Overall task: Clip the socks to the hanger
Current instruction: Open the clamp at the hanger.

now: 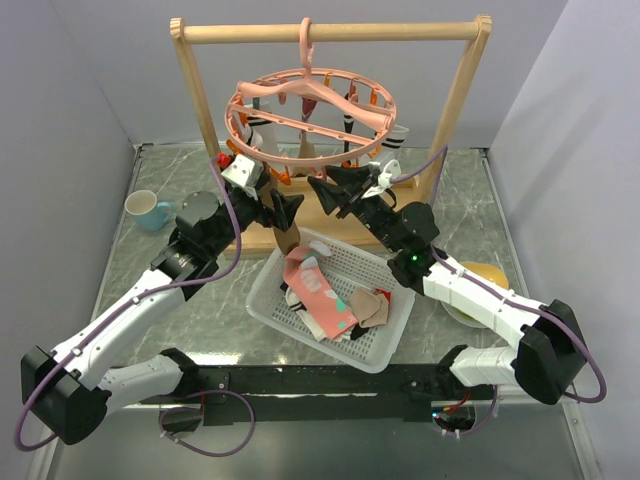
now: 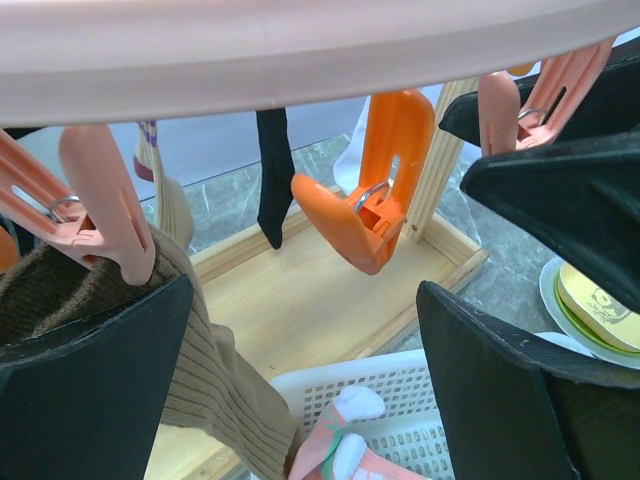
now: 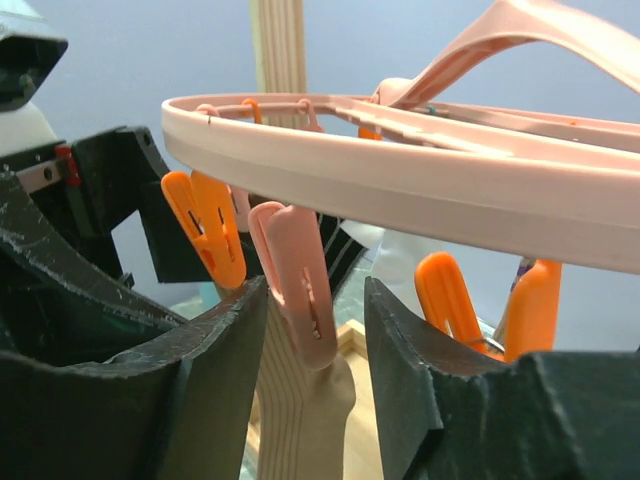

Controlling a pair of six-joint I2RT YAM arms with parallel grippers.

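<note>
The salmon-pink ring hanger (image 1: 310, 108) hangs by its hook from the wooden rack. A tan ribbed sock (image 3: 300, 420) hangs from a pink clip (image 3: 298, 290) at the ring's near edge. My right gripper (image 3: 315, 285) stands open around another, empty pink clip, its left finger close against it and a gap on the right. In the top view the right gripper (image 1: 335, 190) is just under the ring. My left gripper (image 2: 305, 290) is wide open beside the tan sock (image 2: 205, 375), holding nothing; from above the left gripper (image 1: 280, 205) is left of the right one. More socks (image 1: 320, 295) lie in the basket.
The white mesh basket (image 1: 262, 300) sits in front of the wooden rack (image 1: 330, 32). Striped socks (image 1: 262, 135) and a black sock (image 2: 272, 170) hang from far clips. An empty orange clip (image 2: 375, 200) dangles ahead. A teal mug (image 1: 148, 208) stands left; a plate (image 1: 485, 280) lies right.
</note>
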